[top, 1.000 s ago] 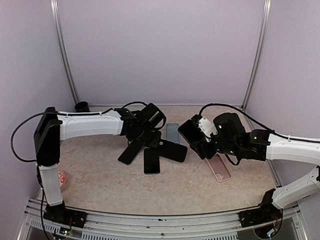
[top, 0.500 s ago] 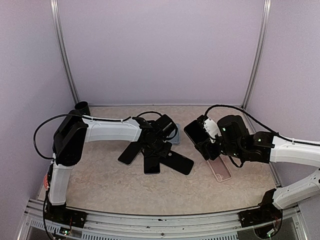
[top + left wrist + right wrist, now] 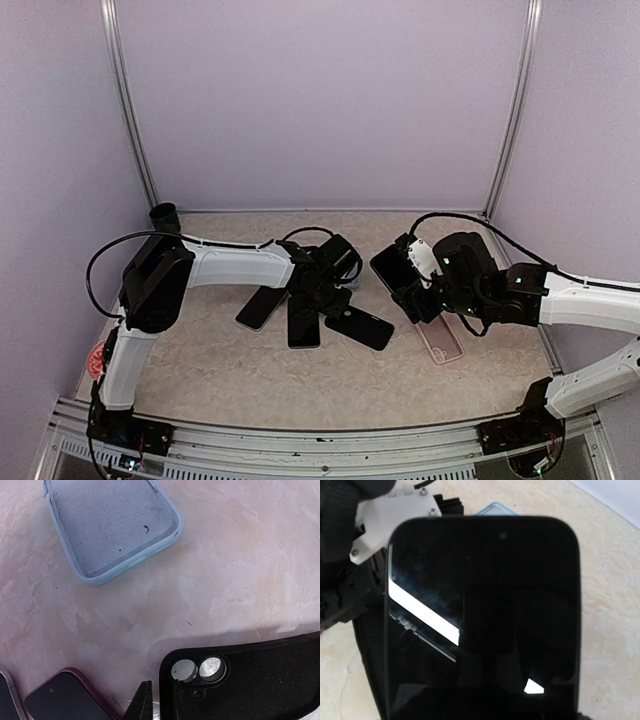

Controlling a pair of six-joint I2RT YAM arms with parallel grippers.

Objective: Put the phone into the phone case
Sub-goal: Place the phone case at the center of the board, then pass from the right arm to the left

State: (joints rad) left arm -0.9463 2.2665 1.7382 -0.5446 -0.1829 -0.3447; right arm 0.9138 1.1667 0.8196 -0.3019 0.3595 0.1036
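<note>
Well, from above, the left arm has swung its elbow in and reached further across the desk (image 3: 200, 370) than a second ago. The left gripper (image 3: 322, 288) now sits at the hub of a fan of dark phones (image 3: 303, 320). The black case (image 3: 358, 327) has slid out of that fan, nearer the front and toward the right arm. The right gripper (image 3: 412, 288) is clamped on the phone (image 3: 392, 266), holding it tilted up off the desk, a touch further right than before. A pink case (image 3: 441, 341) lies flat beneath that arm.

At the left wrist, the fingertips (image 3: 144, 706) stand close together, and they are slightly open astride the wall of the black case beside its camera holes. A light blue case (image 3: 112, 527) lies open side up, well apart from them. Two of the dark phones show purple rims in the near corner.

At the right wrist, the phone fills the view with its screen toward the camera. I cannot see the fingers themselves here. Past its top edge are the left arm's white mount (image 3: 390, 515) and a corner of the light blue case.

So the drag seems meant to bring the black case within reach of the held phone. The phone sits in no case yet, and I would judge the seating not yet begun.
</note>
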